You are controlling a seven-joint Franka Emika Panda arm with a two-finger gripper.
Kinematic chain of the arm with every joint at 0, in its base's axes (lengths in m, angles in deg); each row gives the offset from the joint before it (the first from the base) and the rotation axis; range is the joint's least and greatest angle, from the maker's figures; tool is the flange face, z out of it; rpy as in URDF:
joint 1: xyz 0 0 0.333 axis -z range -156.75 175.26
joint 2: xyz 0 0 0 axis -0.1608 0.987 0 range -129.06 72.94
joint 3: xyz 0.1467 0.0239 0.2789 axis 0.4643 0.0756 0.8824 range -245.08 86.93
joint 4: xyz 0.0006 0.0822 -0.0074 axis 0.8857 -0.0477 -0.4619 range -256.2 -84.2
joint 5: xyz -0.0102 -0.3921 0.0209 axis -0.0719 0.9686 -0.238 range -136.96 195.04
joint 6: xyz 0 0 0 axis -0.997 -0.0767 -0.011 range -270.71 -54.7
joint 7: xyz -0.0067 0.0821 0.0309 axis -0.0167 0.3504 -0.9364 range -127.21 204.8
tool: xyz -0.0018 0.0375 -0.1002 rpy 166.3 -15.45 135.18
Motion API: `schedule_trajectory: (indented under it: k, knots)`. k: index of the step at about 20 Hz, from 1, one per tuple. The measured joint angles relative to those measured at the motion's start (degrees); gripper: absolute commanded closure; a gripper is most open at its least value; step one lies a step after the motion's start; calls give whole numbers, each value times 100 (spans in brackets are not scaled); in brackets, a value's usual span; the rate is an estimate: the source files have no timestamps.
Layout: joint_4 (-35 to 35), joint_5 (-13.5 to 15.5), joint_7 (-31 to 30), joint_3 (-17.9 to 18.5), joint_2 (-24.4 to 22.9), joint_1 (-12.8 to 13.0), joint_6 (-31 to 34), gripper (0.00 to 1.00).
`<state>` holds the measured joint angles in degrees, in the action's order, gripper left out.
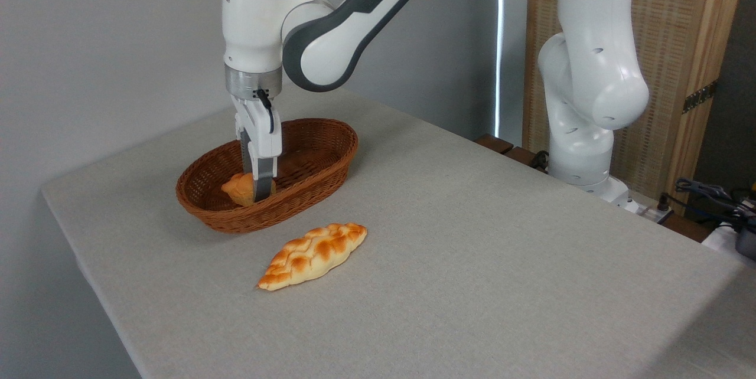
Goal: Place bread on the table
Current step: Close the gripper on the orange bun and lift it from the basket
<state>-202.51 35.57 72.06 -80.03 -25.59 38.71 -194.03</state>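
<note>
From the one fixed camera, two pieces of bread show. The bread [241, 188], a small round orange-brown bun, sits low inside the single brown oval wicker basket [307, 181], toward its left end. The other piece, a pale golden braided loaf [312, 255], lies on the desk [472, 261] just in front of the basket and apart from it.

One white arm [331, 19] reaches down into the basket. Its gripper [260, 190] points straight down, and the fingers [264, 181] are closing around the bun, not yet gripping it.

The desk is covered with plain light grey-beige cloth. A grey wall stands behind it, the arm's white base [585, 90] rises at the right edge, and a wooden slatted panel [679, 72] stands behind that.
</note>
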Motion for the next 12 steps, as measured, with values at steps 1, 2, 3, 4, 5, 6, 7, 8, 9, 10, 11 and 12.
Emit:
schedule_trajectory:
  k: [1, 2, 3, 4, 5, 6, 7, 8, 9, 10, 11, 12]
  knots:
    - [0, 0, 0, 0, 0, 2, 0, 49]
    - [0, 0, 0, 0, 0, 3, 0, 49]
    - [0, 0, 0, 0, 0, 3, 0, 49]
    - [0, 0, 0, 0, 0, 3, 0, 49]
    - [0, 0, 0, 0, 0, 3, 0, 49]
    - [2, 0, 0, 0, -1, 3, 0, 49]
    - [6, 0, 0, 0, -7, 3, -1, 49]
    - [15, 0, 0, 1, -16, 2, -2, 49]
    - [32, 0, 0, 5, -34, 1, -6, 48]
    - [52, 0, -5, 16, -58, 0, -7, 48]
    - [73, 0, -11, 37, -93, -2, -8, 48]
    - [96, 8, -17, 62, -133, -5, -8, 48]
